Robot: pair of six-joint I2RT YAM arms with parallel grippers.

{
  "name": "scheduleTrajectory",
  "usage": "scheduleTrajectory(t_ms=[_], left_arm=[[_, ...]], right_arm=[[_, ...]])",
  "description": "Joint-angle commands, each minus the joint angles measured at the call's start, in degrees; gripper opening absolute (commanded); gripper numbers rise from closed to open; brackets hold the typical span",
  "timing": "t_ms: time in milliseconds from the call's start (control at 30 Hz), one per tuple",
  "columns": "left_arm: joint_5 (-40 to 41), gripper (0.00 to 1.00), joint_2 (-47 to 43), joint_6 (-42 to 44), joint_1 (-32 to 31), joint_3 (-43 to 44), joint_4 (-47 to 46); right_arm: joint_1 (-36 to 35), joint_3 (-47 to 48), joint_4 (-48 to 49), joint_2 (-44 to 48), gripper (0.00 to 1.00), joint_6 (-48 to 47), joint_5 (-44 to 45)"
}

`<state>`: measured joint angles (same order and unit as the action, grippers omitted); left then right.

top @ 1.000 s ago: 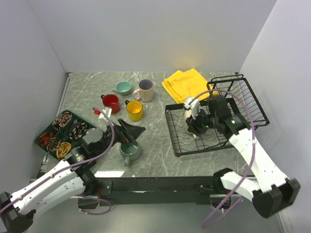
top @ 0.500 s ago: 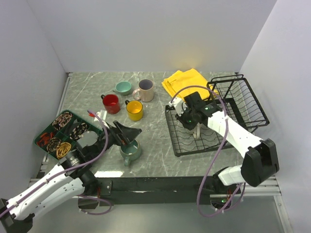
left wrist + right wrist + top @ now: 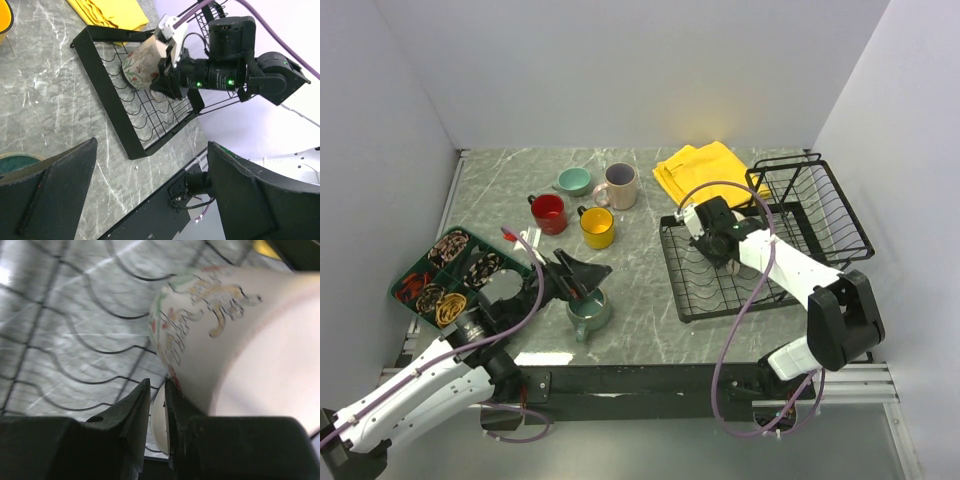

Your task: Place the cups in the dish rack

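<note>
The right gripper (image 3: 712,228) has come down lower over the dish rack (image 3: 670,265) and turned, carrying the cream flowered mug (image 3: 140,65) clamped in its fingers. The mug now tilts low over the tines just below the hand, and the rack's left rim lies near it. The arm's elbow has folded in behind the hand. The left gripper (image 3: 595,282) has edged slightly left.
</note>
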<state>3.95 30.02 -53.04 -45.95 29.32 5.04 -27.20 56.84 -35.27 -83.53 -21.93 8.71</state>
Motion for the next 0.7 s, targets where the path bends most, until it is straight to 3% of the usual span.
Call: scheduleTrajectory(t_ms=[0,667], left_arm=[[-0.08,0.96,0.83,1.18,-0.1,1.7,-2.22],[0.71,0.96,-0.4,1.36,-0.01,0.65,-1.79]], right_arm=[[3.2,1.87,3.8,-1.11,0.26,-0.13,6.22],[8.48,3.46,7.84,-3.49,0.29,-0.21,20.47]])
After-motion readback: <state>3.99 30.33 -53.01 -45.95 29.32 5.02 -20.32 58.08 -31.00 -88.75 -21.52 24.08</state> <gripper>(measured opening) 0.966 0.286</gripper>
